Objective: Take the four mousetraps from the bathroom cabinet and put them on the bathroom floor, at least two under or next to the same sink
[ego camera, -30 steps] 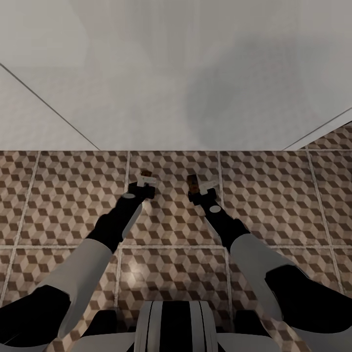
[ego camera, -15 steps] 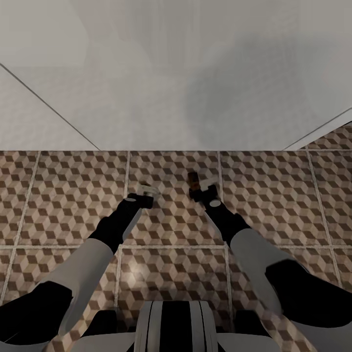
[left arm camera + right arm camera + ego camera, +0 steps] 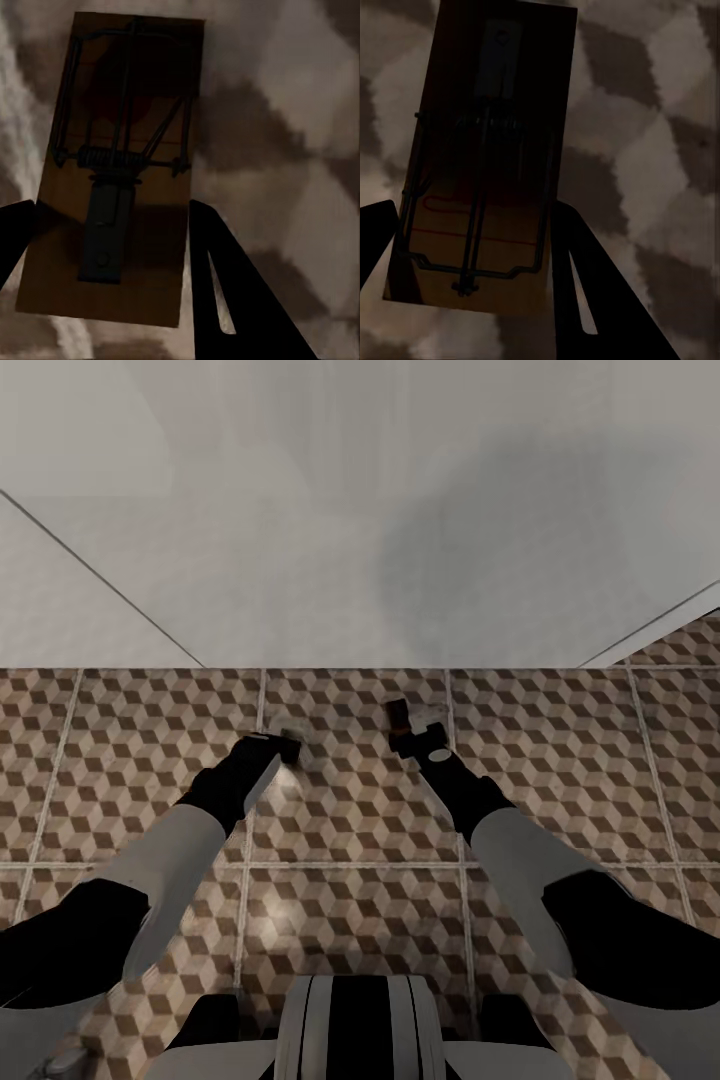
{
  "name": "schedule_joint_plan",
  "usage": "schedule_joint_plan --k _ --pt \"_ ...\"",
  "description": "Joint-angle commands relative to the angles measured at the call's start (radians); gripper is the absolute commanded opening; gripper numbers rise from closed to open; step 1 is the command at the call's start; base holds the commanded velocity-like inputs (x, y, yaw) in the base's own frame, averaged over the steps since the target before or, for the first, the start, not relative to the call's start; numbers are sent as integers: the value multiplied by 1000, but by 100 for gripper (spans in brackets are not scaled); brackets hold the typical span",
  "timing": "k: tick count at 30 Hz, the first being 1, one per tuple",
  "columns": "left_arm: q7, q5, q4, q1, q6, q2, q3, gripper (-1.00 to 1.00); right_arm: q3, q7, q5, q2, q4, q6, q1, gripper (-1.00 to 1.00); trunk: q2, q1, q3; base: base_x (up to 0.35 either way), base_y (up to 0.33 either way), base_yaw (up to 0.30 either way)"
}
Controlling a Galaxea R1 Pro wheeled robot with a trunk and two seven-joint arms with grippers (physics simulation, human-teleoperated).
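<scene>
Both arms low over the bathroom floor (image 3: 150,740), frame centre. Left gripper (image 3: 105,225) clamps a mousetrap (image 3: 120,165) (coil spring visible); right gripper (image 3: 472,232) clamps another mousetrap (image 3: 484,150).

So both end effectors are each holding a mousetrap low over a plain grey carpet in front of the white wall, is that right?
Not quite: the surface is not carpet. The head view shows the left end effector and right end effector low over the bathroom floor, tiled in a brown, beige and white cube pattern. Each wrist view shows a mousetrap between the fingers.
</scene>
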Motion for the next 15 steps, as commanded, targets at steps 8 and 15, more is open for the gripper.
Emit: schedule_joint_plan --k 8,15 --pt "9 3 56 -52 10 37 -5 -100 5 -5 7 3 -2 60 -40 -100 0 0 -1 0 0 0" --pt "8 3 59 -54 -19 47 -5 -100 5 -5 7 3 -2 65 -45 -100 0 0 -1 0 0 0"
